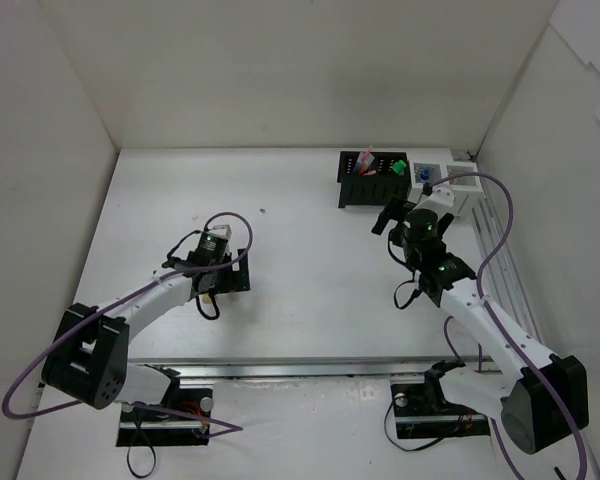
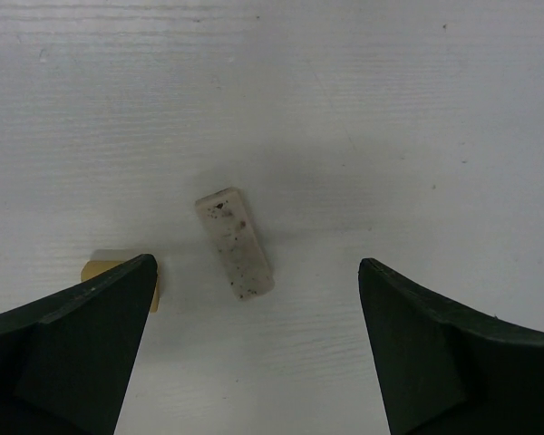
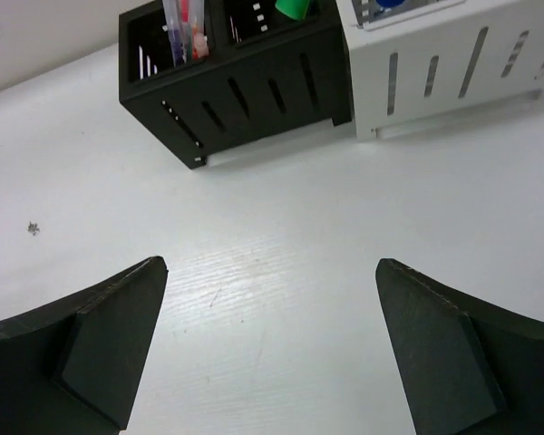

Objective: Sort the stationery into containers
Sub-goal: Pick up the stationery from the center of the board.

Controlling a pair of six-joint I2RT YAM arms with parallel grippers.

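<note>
A white speckled eraser (image 2: 235,243) lies flat on the table between my left gripper's open fingers. A tan eraser (image 2: 109,262) lies beside it, half hidden behind the left finger (image 2: 82,344). My left gripper (image 2: 257,272) (image 1: 225,281) is open, low over both erasers, which it partly hides in the top view. My right gripper (image 3: 270,263) (image 1: 390,218) is open and empty, just in front of the black organiser (image 3: 245,86) (image 1: 373,180). The organiser holds thin pens (image 3: 186,27) and a green-capped highlighter (image 3: 295,7) (image 1: 399,167). A white bin (image 3: 435,63) (image 1: 427,177) beside it holds a blue-capped item (image 1: 425,176).
A second white bin (image 1: 467,190) stands at the far right by the side wall. White walls enclose the table on the left, back and right. A small dark speck (image 1: 263,211) lies mid-table. Cables loop over both arms.
</note>
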